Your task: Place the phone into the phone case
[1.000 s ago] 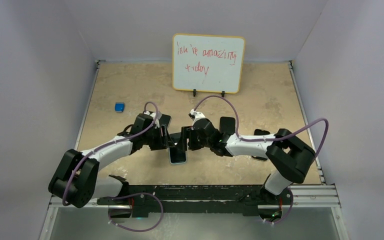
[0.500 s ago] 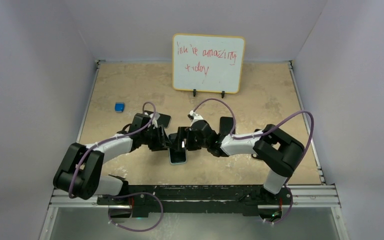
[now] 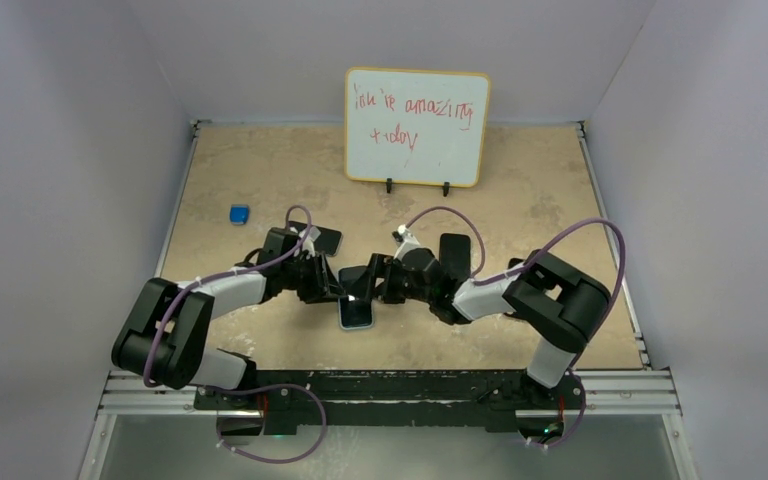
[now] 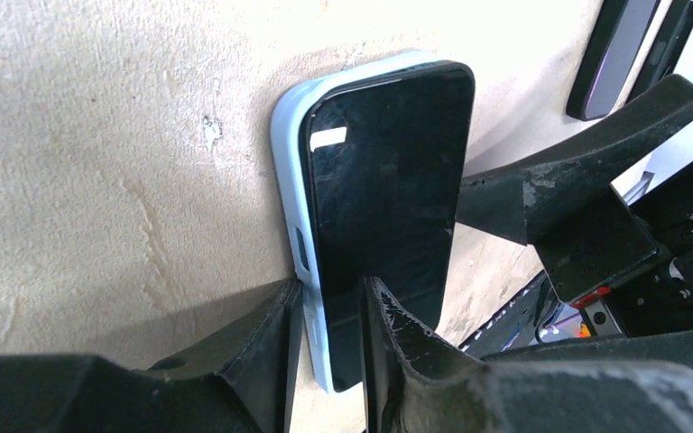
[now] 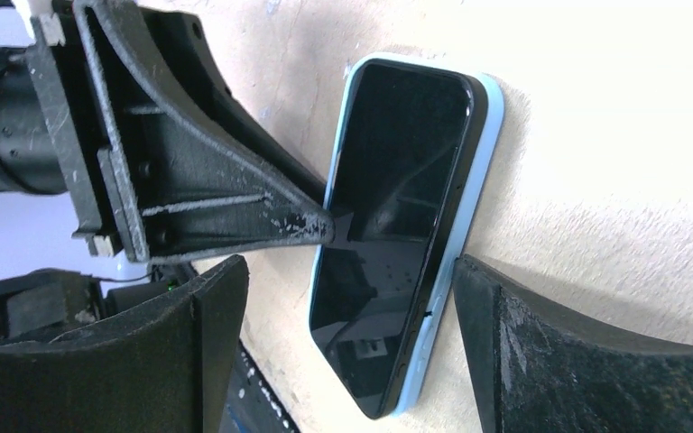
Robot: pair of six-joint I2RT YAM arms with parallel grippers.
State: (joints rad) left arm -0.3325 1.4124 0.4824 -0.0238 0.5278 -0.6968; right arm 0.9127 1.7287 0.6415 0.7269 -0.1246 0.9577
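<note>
While the left gripper straddles the rim of the case, nearly closed, hold unclear, the right gripper gapes empty around it. The phone lies screen-up inside, on the table: stiff, slick glass, probably best pressed near its edges.
</note>
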